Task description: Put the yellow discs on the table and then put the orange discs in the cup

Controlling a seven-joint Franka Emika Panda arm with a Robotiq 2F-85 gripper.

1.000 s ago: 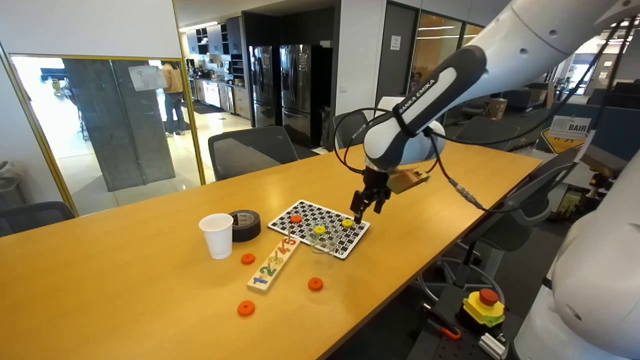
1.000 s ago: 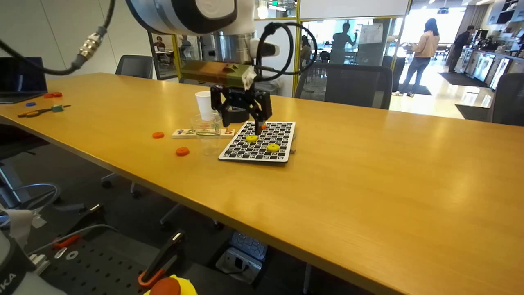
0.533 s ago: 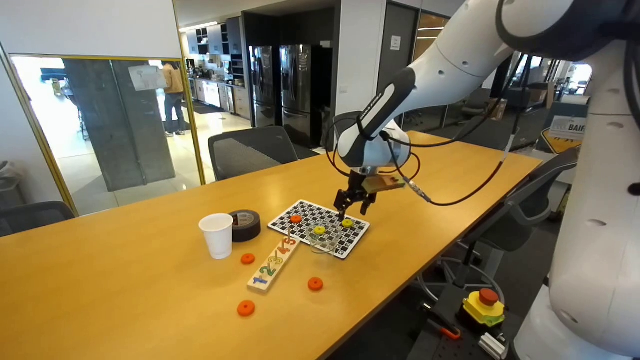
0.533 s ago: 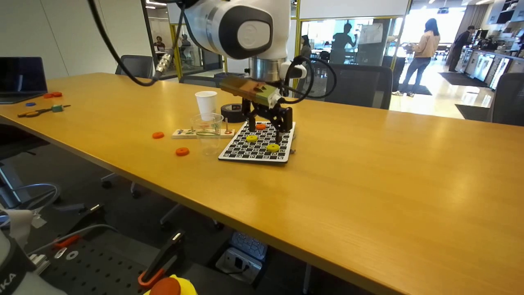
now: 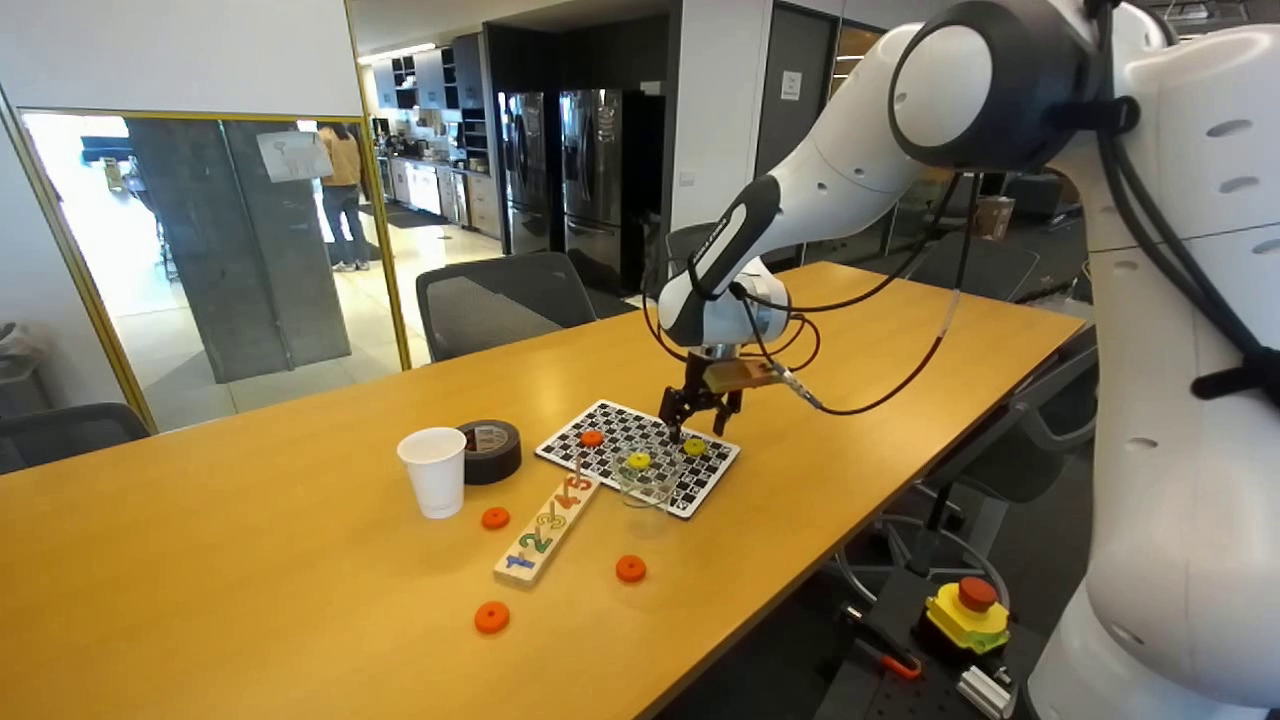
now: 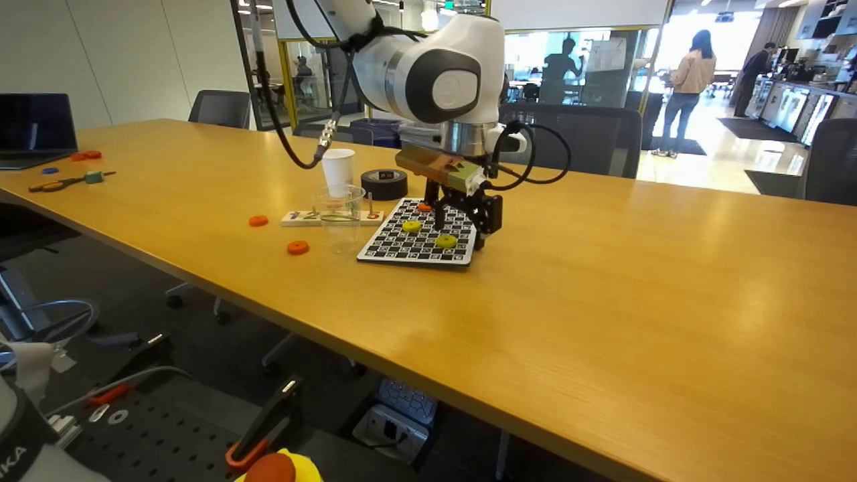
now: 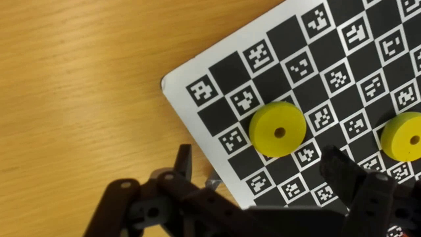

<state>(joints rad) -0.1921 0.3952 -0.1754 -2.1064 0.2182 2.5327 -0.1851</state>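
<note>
Gaping near round, holed yellow discs (image 7: 278, 122) on checkered board (image 6: 425, 245): jointed black claw (image 7: 256, 148).

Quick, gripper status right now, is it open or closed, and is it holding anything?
Gripper: open, holding nothing; two yellow discs lie on the checkered board.

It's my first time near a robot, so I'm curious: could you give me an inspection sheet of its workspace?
Surface: glossy wooden tabletop.
Job's things: two yellow discs on the checkered board; orange discs, one on the board, others on the tabletop; white paper cup upright.
Clutter: clear plastic cup, black tape roll, wooden number strip, laptop, pliers-like tool.
Jaws: open, near one yellow disc, nothing held.
Cables: black cables looping from the robot arm.
Surroundings: mesh chairs, refrigerators, a person in a tan jacket.
</note>
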